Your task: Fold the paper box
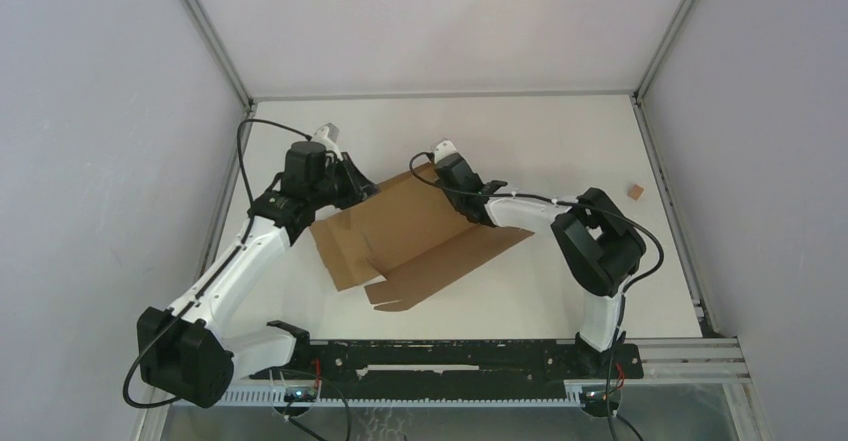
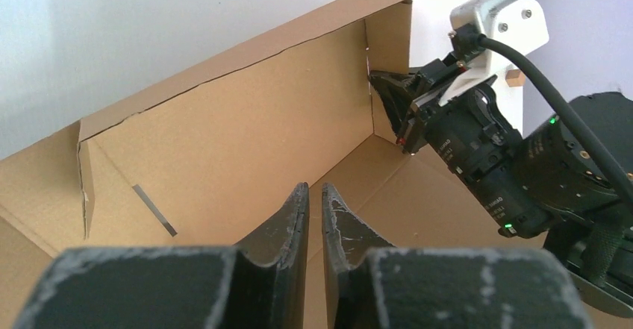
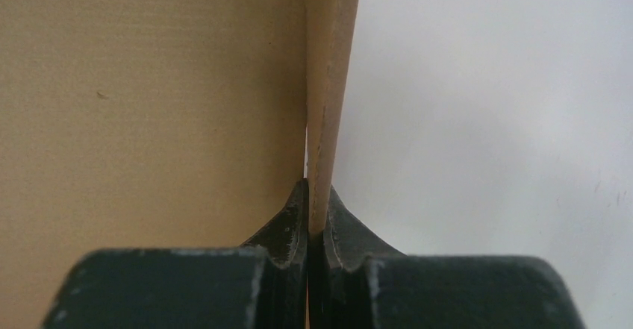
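Observation:
The paper box (image 1: 400,236) is a large brown cardboard sheet lying half-formed mid-table. Its long back wall (image 2: 246,120) stands upright, with a short end flap (image 2: 390,38) turned in at the far corner. My right gripper (image 1: 436,168) is shut on that flap's edge; the right wrist view shows the cardboard edge (image 3: 328,83) pinched between the fingers of the right gripper (image 3: 317,191). The left wrist view also shows the right gripper (image 2: 379,83) at that corner. My left gripper (image 1: 360,189) hovers over the box's left end, the left gripper (image 2: 313,189) shut to a thin slit with nothing between the fingers.
A tiny brown cardboard scrap (image 1: 634,191) lies near the right wall of the white enclosure. The box's front panels and tabs (image 1: 400,296) spread flat toward the arm bases. A slit (image 2: 155,210) shows in the bottom panel near a folded left flap (image 2: 86,187).

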{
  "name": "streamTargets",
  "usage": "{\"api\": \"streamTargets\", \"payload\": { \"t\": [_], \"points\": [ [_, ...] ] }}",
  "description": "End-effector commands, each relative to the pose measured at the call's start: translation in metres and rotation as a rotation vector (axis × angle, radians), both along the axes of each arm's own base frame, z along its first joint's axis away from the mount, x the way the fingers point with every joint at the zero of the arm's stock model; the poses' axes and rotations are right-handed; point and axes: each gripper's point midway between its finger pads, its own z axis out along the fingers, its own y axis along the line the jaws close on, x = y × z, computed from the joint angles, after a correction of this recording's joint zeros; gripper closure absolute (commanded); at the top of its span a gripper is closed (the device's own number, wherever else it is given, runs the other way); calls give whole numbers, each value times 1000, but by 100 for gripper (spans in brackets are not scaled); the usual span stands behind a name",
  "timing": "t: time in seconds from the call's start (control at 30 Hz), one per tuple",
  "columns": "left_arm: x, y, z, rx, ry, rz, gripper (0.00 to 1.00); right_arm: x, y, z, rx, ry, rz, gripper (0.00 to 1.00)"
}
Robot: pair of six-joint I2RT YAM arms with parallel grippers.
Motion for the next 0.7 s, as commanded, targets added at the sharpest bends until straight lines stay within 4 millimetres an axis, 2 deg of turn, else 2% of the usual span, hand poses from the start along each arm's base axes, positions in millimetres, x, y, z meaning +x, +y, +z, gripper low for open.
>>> {"api": "streamTargets", "payload": {
  "t": [0.0,0.2,0.67],
  "points": [
    [3,-1,-1,3,-23,-23,84,0,-20,-11,-136,38,-21,91],
    [5,1,-1,8,-18,-26,84,-2,-12,-16,-63,103,1,88],
    [6,2,0,16,-17,-29,84,-12,5,-9,206,208,61,64]
  ]
}}
